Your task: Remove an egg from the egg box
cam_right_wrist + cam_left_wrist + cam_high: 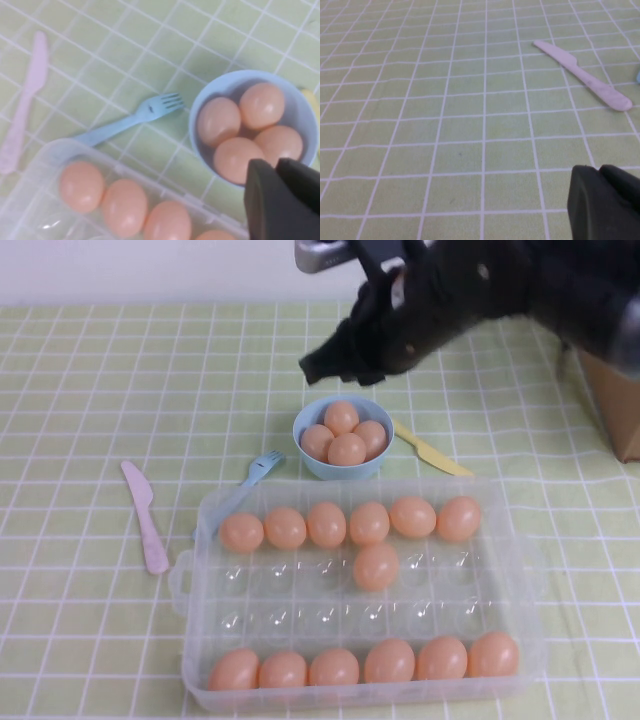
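Note:
The clear plastic egg box [196,540] lies at the front middle of the table. It holds a back row of several peach-orange eggs, a front row of several, and one egg [376,566] alone in the middle. My right gripper [325,368] hangs shut and empty above the far side of a light-blue bowl [310,465] holding several eggs. In the right wrist view the gripper [276,164] is over the bowl's near rim [200,150], with the box's back row [125,207] below. My left gripper [597,170] is shut and empty over bare tablecloth.
A pink plastic knife [145,515] lies left of the box and also shows in the left wrist view [582,75]. A blue fork [250,480] lies between box and bowl. A yellow knife [430,452] lies right of the bowl. A brown box [620,405] stands at the right edge.

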Controlling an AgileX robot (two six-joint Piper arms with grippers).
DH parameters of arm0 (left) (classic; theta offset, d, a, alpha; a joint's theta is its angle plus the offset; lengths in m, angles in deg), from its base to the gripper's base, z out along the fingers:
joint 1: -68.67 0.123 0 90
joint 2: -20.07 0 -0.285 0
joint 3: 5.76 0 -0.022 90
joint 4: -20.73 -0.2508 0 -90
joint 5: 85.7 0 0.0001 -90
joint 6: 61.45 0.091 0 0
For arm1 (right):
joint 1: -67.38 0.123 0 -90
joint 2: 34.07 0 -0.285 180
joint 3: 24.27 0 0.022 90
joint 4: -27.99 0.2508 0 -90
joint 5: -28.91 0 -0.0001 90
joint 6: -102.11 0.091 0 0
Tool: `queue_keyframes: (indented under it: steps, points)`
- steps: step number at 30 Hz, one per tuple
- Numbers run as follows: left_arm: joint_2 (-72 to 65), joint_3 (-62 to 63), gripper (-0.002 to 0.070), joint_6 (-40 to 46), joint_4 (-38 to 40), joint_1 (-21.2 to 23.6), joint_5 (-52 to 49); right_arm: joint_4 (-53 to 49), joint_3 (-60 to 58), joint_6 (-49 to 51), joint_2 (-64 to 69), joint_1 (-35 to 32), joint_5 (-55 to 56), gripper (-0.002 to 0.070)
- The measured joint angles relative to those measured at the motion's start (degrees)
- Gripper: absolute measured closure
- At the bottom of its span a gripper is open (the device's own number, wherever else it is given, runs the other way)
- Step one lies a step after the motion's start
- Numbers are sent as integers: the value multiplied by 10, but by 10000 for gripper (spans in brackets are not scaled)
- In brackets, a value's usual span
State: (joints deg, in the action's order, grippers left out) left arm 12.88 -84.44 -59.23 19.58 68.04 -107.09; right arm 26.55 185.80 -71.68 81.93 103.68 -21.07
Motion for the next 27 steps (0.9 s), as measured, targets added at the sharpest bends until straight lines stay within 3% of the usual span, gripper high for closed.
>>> queue_keyframes:
  steps: [7,11,15,19,22,27]
  points:
    - [0,0,680,0,-1,0,0,-6,-324,12,-208,21,263,688]
    - [0,0,680,0,-1,0,0,-15,-438,13,-322,22,338,690]
    - [0,0,680,0,-1,0,0,-17,-490,13,-393,22,326,691]
    - [0,0,680,0,-1,0,0,-21,-519,6,-439,22,229,691]
    - [0,0,680,0,-1,0,0,-22,-538,-62,-466,22,186,691]
    - [0,0,680,0,-1,0,0,-22,-591,-123,-532,22,208,692]
